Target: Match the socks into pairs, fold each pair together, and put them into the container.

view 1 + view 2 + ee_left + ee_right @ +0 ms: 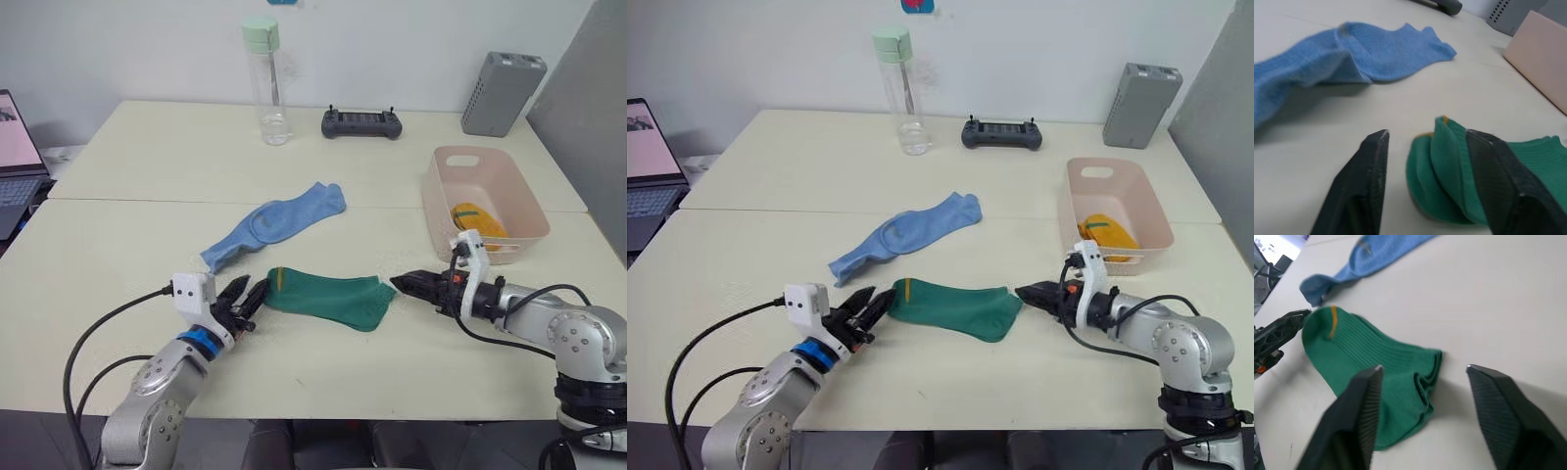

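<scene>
Two dark green socks (328, 297) lie stacked flat near the table's front middle, toe end towards my left. My left gripper (253, 291) is open at table height, with the toe (1449, 161) just at its fingertips. My right gripper (397, 283) is open at the cuff end (1366, 362), a little short of the fabric. The light blue socks (274, 223) lie overlapping behind the green ones. The pale pink container (438, 211) stands at the right. It holds a folded mustard-yellow pair (477, 221).
At the table's back stand a clear water bottle with a green cap (266, 83), a black controller (361, 122) and a grey ribbed box (503, 93). An open laptop (15, 157) sits at the far left. A seam runs across the table behind the blue socks.
</scene>
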Available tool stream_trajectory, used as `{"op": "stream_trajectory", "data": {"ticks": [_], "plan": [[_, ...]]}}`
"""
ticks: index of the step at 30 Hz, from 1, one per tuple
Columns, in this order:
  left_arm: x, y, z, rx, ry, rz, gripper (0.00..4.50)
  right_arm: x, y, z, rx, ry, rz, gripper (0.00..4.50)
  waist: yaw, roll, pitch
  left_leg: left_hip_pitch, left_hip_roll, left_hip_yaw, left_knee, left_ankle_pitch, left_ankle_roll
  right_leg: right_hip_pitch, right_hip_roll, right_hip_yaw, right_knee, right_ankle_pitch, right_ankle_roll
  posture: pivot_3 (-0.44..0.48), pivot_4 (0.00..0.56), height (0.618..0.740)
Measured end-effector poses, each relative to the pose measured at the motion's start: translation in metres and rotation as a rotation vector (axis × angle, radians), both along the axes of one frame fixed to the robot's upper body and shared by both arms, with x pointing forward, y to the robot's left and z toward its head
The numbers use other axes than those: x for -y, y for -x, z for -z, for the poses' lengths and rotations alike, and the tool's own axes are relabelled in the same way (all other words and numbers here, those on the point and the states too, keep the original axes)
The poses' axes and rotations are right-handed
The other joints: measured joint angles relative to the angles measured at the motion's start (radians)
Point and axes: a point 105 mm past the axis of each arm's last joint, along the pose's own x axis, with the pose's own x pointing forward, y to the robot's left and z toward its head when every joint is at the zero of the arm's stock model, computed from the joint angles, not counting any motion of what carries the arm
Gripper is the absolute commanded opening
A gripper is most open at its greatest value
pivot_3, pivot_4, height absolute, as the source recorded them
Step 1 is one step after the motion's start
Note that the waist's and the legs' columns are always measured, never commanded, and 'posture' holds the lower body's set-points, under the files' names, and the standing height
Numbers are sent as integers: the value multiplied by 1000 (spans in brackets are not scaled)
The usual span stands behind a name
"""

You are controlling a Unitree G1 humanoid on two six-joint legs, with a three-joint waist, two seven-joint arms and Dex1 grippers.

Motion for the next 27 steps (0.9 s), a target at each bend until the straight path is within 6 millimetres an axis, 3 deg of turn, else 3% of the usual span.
{"op": "stream_trajectory", "data": {"ticks": [3, 5, 7, 10, 13, 19, 27], "plan": [[-4, -7, -44, 146, -204, 118, 4476, -20, -1, -34, 191, 50, -114, 3395, -2, 1, -1, 6, 0, -1, -1, 0, 0, 1, 0, 0, -3, 0, -1, 0, 150, 740], [15, -5, -48, 184, -270, 246, 4395, -38, 0, -29, 248, 104, -188, 2844, -3, 1, -3, 6, -1, 1, -2, -1, -2, 2, -2, 1, -8, 0, -1, 0, 150, 740], [34, -7, -38, 182, -315, 369, 4025, -57, 0, -10, 263, 165, -263, 2154, -1, 1, -3, 1, -2, 2, -2, -2, -3, 3, -3, 1, -9, 0, 0, 0, 150, 740], [59, -11, -18, 192, -465, 565, 3055, -83, -1, 22, 325, 256, -376, 1035, 6, 1, -3, -3, -2, 1, -2, -2, -3, 0, -3, -1, -7, 6, 1, 0, 150, 740], [66, -15, 3, 185, -555, 636, 2108, -95, -5, 38, 363, 291, -409, 5, 7, 1, -3, -3, -1, 0, -2, -2, -3, 0, -1, -1, -6, 5, 0, 0, 150, 740], [52, -28, 31, 143, -675, 635, 168, -87, -10, 67, 407, 405, -413, 0, 7, 1, -3, -2, -1, -1, -2, -2, -3, -1, -1, -1, -2, 5, 0, 0, 150, 740], [42, -28, 39, 165, -706, 645, 44, -43, 9, 71, 398, 472, -411, 0, 18, 1, -3, 4, -1, 0, -1, -2, -3, 4, -1, -1, -1, 1, 5, 0, 150, 740]]}}
